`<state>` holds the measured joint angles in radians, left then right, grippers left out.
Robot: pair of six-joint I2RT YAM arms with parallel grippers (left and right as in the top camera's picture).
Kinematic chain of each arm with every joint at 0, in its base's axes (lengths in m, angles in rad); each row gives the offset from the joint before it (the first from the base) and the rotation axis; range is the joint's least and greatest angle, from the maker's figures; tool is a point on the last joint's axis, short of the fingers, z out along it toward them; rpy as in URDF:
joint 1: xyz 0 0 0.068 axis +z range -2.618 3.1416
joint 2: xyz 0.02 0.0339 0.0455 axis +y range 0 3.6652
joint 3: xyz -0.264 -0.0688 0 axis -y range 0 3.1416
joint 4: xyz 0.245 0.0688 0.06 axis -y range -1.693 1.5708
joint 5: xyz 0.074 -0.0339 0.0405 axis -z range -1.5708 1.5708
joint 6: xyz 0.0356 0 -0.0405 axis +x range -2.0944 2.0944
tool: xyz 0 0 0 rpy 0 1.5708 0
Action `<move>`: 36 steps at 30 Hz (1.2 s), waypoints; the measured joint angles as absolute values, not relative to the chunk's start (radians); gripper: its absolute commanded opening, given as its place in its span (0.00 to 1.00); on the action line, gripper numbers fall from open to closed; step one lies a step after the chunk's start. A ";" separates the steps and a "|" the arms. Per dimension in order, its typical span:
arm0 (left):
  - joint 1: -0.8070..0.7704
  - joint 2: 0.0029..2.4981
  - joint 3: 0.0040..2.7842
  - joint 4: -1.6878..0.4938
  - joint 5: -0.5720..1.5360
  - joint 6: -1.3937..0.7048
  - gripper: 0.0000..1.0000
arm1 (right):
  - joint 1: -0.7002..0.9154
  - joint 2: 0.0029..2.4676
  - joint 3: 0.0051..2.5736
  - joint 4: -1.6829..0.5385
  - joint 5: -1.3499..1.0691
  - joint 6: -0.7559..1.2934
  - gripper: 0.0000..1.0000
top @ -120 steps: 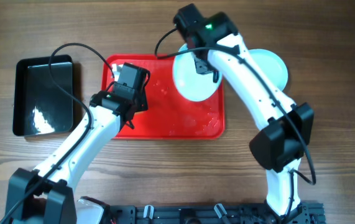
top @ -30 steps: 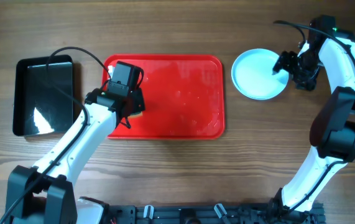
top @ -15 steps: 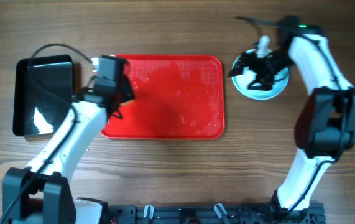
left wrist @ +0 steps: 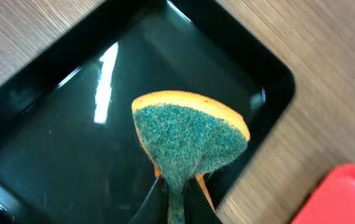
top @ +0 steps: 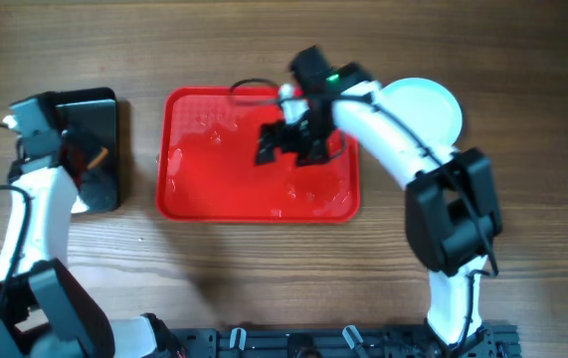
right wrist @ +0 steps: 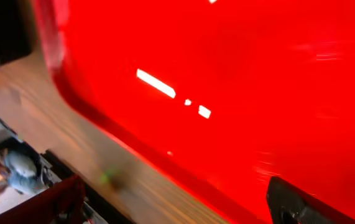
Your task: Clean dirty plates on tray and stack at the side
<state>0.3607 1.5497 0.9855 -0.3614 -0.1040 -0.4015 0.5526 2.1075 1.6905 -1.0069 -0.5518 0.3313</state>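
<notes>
The red tray point(top: 204, 189) lies mid-table with wet streaks and no plate on it. The pale plates point(top: 433, 107) sit stacked on the wood right of it, partly under my right arm. My right gripper point(top: 290, 147) hovers open over the tray's right half; in the right wrist view point(right wrist: 174, 193) nothing is between its fingers, above the tray point(right wrist: 239, 74) and its edge. My left gripper point(top: 83, 159) is over the black tray point(top: 99, 104), shut on a green-and-orange sponge point(left wrist: 189, 137). The left wrist view shows the left gripper point(left wrist: 176, 196) pinching the sponge's lower end.
The glossy black tray point(left wrist: 53, 149) stands at the far left, with a strip of wood between it and the red tray's corner point(left wrist: 345, 199). The right wrist view is motion-blurred. Arm bases stand at the table's front edge.
My left arm has carried the sponge left, off the red tray to over the black tray. My right arm has swung left from the plates to over the red tray.
</notes>
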 measured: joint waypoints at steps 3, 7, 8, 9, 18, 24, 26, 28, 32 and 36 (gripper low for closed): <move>0.407 1.597 0.986 -0.332 -0.064 -0.402 0.04 | 0.618 2.107 1.691 -0.976 -0.541 0.378 0.96; 0.428 1.670 0.986 -0.316 -0.046 -0.404 0.40 | 0.683 2.107 1.691 -0.944 -0.516 0.430 0.99; 0.431 1.689 0.985 -0.314 -0.042 -0.398 0.54 | 0.694 2.107 1.691 -0.939 -0.513 0.437 0.99; 0.434 1.699 0.985 -0.312 -0.038 -0.395 0.72 | 0.705 2.107 1.691 -0.937 -0.507 0.443 1.00; 0.435 1.671 0.984 -0.295 0.007 -0.402 1.00 | 0.742 2.033 1.689 -0.974 -0.428 0.464 1.00; 0.435 1.460 0.984 -0.323 0.171 -0.402 1.00 | 0.742 1.775 1.689 -1.079 -0.299 0.483 0.99; 0.433 1.388 0.985 -0.363 0.271 -0.402 1.00 | 0.742 1.683 1.689 -1.130 -0.249 0.496 1.00; 0.424 1.330 0.985 -0.425 0.364 -0.403 1.00 | 0.742 1.580 1.689 -1.207 -0.192 0.502 0.99; 0.368 1.283 0.986 -0.603 0.476 -0.402 1.00 | 0.758 1.442 1.690 -1.353 -0.117 0.511 0.99; 0.291 1.288 0.985 -0.727 0.526 -0.402 1.00 | 0.844 1.367 1.690 -1.526 -0.014 0.545 1.00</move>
<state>0.2913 1.2881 0.9852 -0.7273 0.5262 -0.4023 0.8436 1.3670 1.6901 -1.5265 -0.0143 0.5453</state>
